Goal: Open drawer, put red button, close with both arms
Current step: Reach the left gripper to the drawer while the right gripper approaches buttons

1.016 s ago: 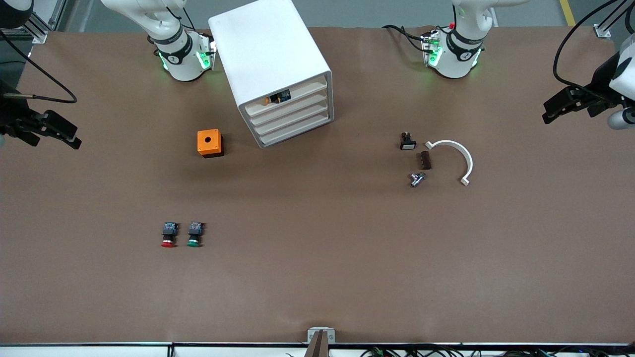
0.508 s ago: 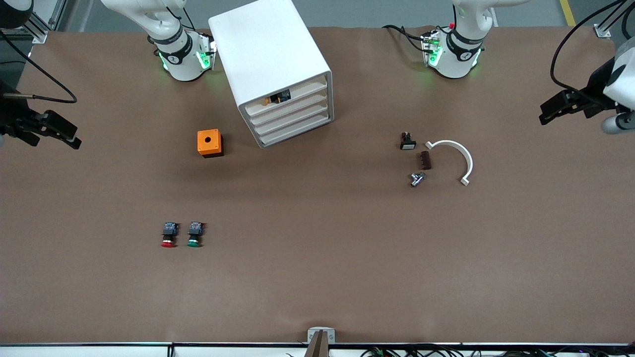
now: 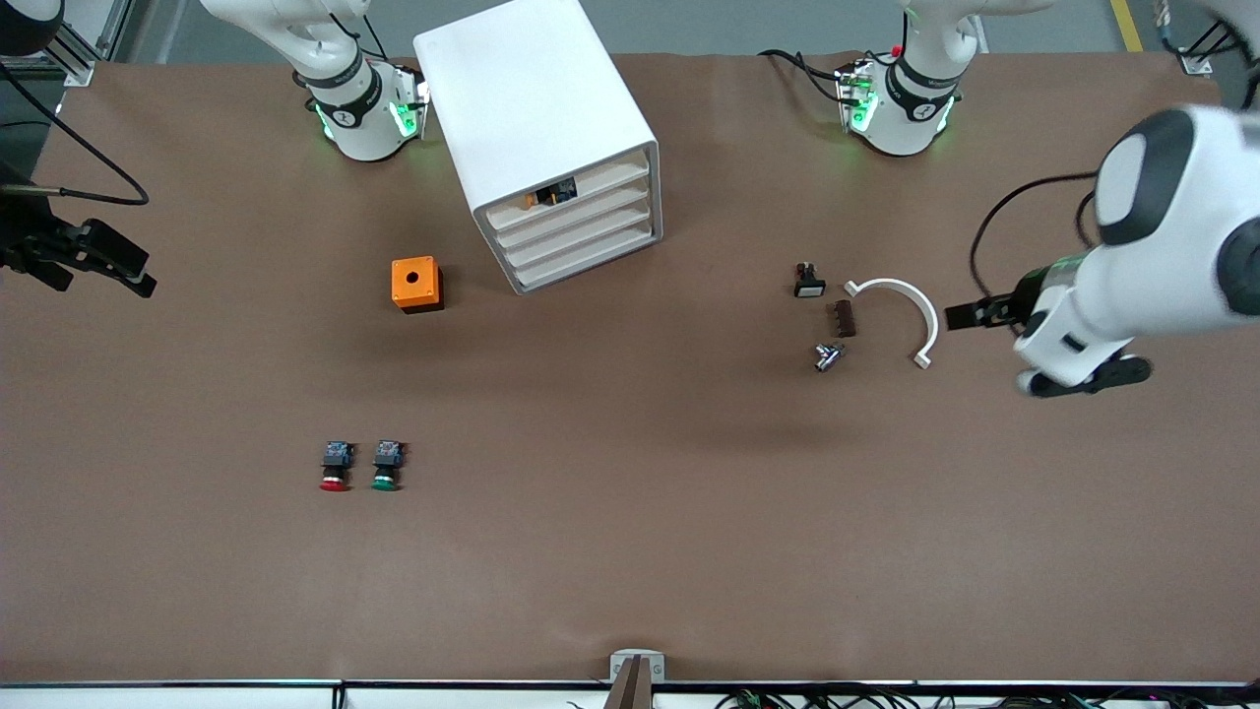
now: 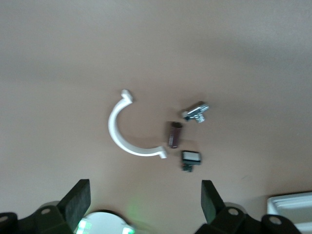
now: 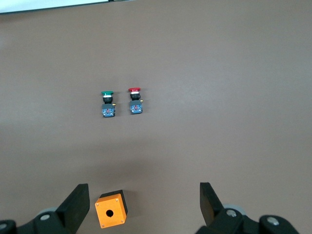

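left claw wide over white arc clip; right claw wide; front and right wrist views frame red button.

The table is covered in matt brown sheet. The cabinet is seen in smooth white plastic, the orange box likewise; the small fitting looks metallic.

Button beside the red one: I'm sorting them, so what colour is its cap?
Green cap, seen best in the right wrist view.
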`<state>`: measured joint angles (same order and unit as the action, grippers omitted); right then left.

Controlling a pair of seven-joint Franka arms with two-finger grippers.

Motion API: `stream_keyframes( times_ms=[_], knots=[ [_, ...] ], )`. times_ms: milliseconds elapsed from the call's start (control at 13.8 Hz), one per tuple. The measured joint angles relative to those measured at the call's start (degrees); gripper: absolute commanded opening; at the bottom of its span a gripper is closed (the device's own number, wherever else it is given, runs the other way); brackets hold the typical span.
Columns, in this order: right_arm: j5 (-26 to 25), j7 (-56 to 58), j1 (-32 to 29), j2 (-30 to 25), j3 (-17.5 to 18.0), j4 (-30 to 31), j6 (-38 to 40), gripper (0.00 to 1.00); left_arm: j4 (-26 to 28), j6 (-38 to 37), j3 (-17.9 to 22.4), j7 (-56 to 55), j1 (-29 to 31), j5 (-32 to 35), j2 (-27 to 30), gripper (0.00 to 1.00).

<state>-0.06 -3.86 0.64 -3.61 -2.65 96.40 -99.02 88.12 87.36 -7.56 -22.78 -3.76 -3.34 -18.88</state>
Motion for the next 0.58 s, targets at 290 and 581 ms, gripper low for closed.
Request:
stream_keyframes(
  times_ms=[290, 581],
  knots=[
    [-0.2, 0.0, 0.0, 3.1, 0.2, 0.3, -1.9, 1.0, -3.0, 5.0, -0.3, -21.0, -9.3, -4.7, -9.9, 1.0],
    [-0.2, 0.0, 0.1, 9.9, 1.2, 0.4, -5.1, 1.0, -3.3, 10.9, -0.4, -40.6, -17.1, -10.2, -17.4, 1.0]
  ],
)
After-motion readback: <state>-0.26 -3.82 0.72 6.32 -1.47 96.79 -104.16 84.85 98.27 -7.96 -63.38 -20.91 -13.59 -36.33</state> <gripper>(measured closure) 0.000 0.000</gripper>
